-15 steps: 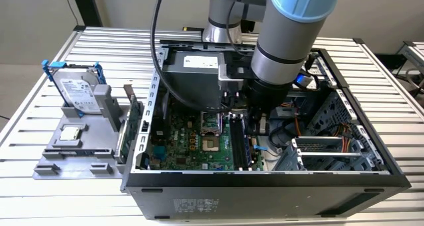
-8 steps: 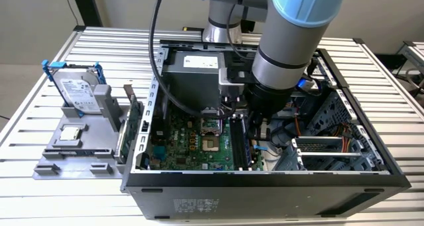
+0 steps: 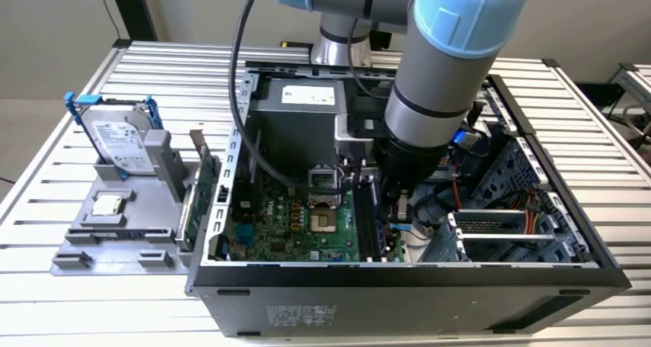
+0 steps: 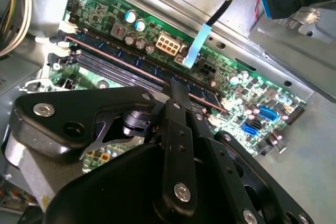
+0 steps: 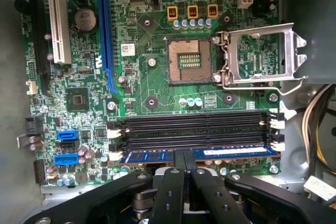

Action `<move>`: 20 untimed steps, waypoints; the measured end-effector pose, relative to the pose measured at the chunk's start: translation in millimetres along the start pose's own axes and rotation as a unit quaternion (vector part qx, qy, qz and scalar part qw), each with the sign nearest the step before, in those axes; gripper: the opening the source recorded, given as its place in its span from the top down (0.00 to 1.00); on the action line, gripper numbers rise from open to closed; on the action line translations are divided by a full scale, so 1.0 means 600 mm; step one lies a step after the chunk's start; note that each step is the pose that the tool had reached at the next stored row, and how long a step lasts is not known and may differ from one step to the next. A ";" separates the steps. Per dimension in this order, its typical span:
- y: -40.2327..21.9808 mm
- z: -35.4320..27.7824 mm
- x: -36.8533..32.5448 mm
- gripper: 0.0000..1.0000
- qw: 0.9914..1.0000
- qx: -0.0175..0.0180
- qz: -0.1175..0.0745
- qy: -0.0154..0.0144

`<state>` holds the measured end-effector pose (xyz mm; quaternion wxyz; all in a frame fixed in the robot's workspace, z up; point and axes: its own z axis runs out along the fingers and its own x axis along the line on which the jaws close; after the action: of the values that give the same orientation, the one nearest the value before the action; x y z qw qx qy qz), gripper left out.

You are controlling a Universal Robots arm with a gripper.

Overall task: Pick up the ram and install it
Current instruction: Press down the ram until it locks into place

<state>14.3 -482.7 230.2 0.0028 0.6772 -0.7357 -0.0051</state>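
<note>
The ram (image 5: 236, 153) is a dark blue stick standing in the outermost black memory slot of the green motherboard (image 5: 152, 87). In the second wrist view it runs slantwise across the board (image 4: 202, 92). My gripper (image 5: 184, 156) has its two black fingers shut together, and their tips rest on the ram's top edge near its middle (image 4: 178, 85). The fingers close along the stick's length, so they do not clamp it. In the exterior view the gripper (image 3: 392, 213) reaches down inside the open computer case (image 3: 407, 274).
Three black memory slots (image 5: 194, 124) lie beside the ram. The processor socket (image 5: 189, 60) stands open with its metal frame (image 5: 262, 51) swung aside. On the exterior view's left, a grey holder (image 3: 112, 240) carries a hard drive (image 3: 117, 137) and a green card (image 3: 203, 183).
</note>
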 end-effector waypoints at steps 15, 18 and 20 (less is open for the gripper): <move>0.001 -0.007 -0.001 1.00 1.000 0.000 0.000 0.000; 0.001 -0.030 -0.001 1.00 1.000 0.000 0.000 0.000; 0.001 -0.046 -0.001 1.00 1.000 0.000 0.000 0.000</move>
<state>13.9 -481.9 257.6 0.0028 0.6771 -0.7358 -0.0051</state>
